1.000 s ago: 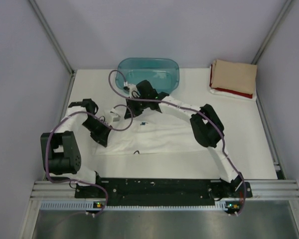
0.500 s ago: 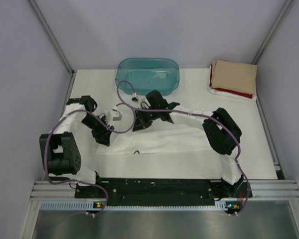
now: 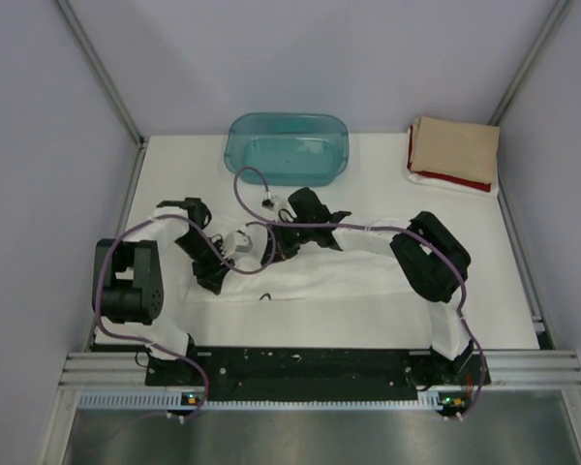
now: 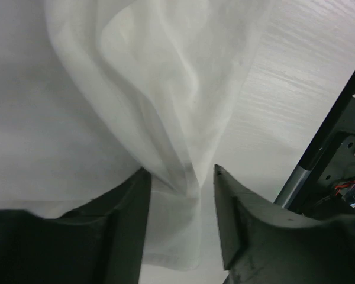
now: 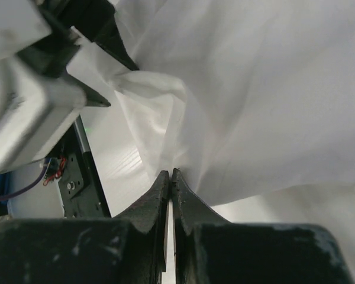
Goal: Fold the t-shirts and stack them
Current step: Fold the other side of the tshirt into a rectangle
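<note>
A white t-shirt (image 3: 349, 276) lies spread on the table in front of the arms, its print hidden. My right gripper (image 3: 269, 254) is shut, pinching a gathered fold of the white cloth (image 5: 254, 89) at its fingertips (image 5: 170, 173). My left gripper (image 4: 180, 177) stands open just to its left, with a loose bunched fold of the shirt (image 4: 165, 89) lying between its fingers, not pinched. In the top view the left gripper (image 3: 221, 279) is at the shirt's left end. A folded tan t-shirt (image 3: 457, 147) rests on a folded red one (image 3: 450, 180) at the back right.
A translucent teal tub (image 3: 288, 145) stands at the back centre. Purple cables loop over both wrists. A black rail (image 3: 300, 363) runs along the near table edge. The left gripper's fingers (image 5: 92, 23) sit close beside the right gripper. Grey walls close in the sides.
The left gripper has opened and let go of the cloth. The right arm has pulled its fold of the shirt from near the tub toward the front.
</note>
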You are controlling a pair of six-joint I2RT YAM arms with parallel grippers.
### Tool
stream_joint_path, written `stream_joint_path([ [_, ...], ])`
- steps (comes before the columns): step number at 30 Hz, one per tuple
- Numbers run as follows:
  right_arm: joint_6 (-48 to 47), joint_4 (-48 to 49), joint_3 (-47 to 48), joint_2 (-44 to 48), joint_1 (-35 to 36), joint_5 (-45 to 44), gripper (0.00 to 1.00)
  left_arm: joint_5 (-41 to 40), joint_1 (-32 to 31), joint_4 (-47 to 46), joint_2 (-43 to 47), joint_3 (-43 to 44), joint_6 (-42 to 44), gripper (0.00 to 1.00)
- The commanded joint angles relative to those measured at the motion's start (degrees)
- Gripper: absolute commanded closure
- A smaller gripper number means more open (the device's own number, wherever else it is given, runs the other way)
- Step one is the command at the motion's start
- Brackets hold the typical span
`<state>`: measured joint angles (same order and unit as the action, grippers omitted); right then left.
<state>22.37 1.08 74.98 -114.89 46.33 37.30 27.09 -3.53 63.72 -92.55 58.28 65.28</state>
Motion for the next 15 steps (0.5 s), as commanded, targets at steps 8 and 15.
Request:
stream_joint_path([
  [8, 0.75, 3.14, -1.41, 4.68, -0.18, 0.58, 1.00, -1.52, 0.10, -1.94, -2.72, 2.36, -2.52, 0.68],
  [15, 0.31, 2.87, -2.12, 5.47, -0.53, 0.41, 1.00, -0.99, 0.10, 0.26, -3.42, 4.56, -2.61, 0.68],
])
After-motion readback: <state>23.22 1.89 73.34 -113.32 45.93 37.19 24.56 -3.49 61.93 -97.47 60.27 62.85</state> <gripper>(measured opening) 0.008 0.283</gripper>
